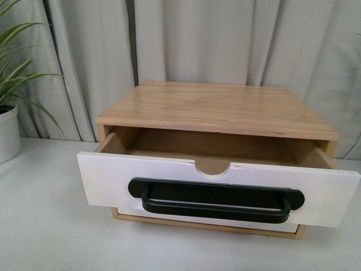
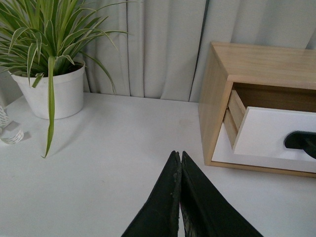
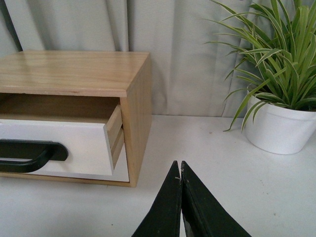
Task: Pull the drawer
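Observation:
The drawer (image 1: 169, 183) has a white front, a long black bar handle (image 1: 215, 200) and a half-round notch in its top edge. It stands pulled partly out of the wooden cabinet (image 1: 220, 107), and its inside looks empty. Below it sits a plain white drawer front (image 1: 248, 224) without a handle, pushed in. Neither arm shows in the front view. My left gripper (image 2: 177, 154) is shut and empty over the table, to the left of the cabinet (image 2: 217, 94). My right gripper (image 3: 177, 164) is shut and empty, to the right of the cabinet (image 3: 138, 108).
A potted plant in a white pot (image 1: 8, 132) stands on the table left of the cabinet, also seen as the pot (image 2: 52, 94). A second white pot (image 3: 276, 128) with a plant stands to the right. Grey curtains (image 1: 186, 39) hang behind. A small white-striped object (image 2: 10, 131) lies at the far left.

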